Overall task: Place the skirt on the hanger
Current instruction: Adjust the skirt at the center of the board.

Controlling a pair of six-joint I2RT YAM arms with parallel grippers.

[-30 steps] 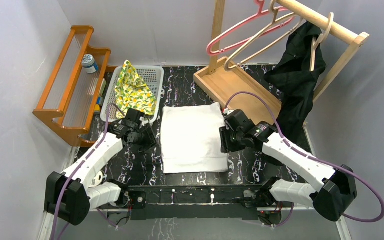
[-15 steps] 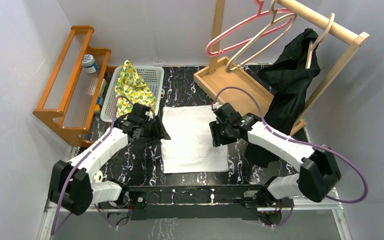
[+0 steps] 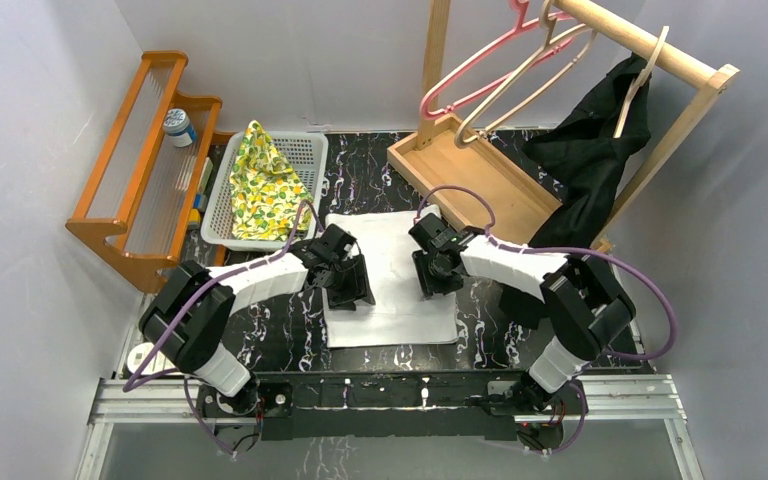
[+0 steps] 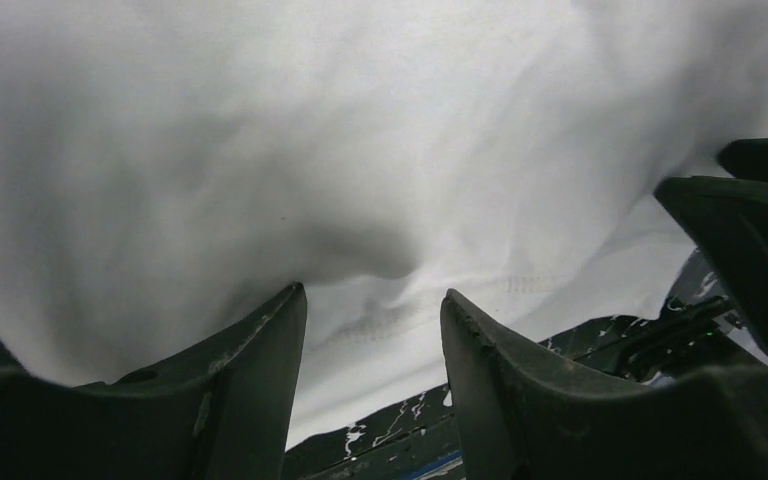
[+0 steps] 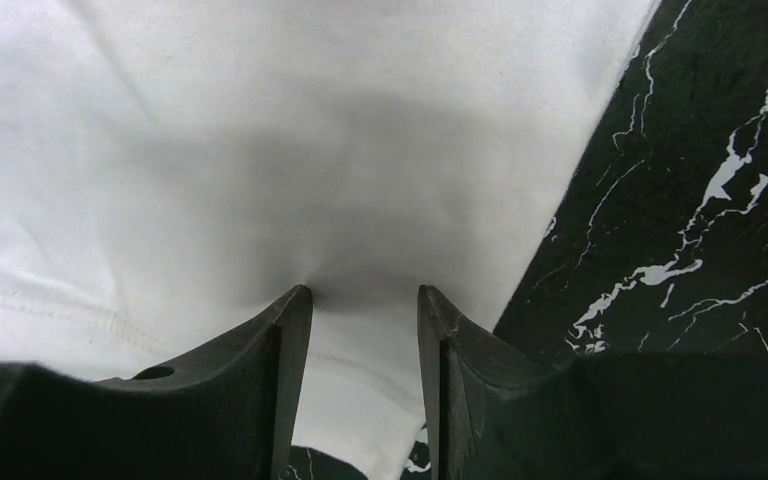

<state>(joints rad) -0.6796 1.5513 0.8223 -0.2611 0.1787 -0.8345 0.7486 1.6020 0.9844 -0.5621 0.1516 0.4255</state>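
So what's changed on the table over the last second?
Both arms swung inward over the white skirt. The left claw and right claw now press their tips onto it from either side, jaws apart, fabric puckering between them. The black garment on the rack has shifted. The skirt lies flat where it was; basket and shelf are unchanged.

L arm (image 3: 250, 278): elbow folded out to the L, forearm reaching R toward the centre, wrist bent down. L gripper (image 3: 352, 288) points down and a bit inward, jaws part-way apart. Its wrist cam shows 2 dark fingers (image 4: 245, 380) w/ a clear gap between the tips. R arm (image 3: 510, 265) mirrors it: elbow out R, forearm reaching L. R gripper (image 3: 427, 283) also points down, jaws parted. The 2 grippers sit near each other, not touching.
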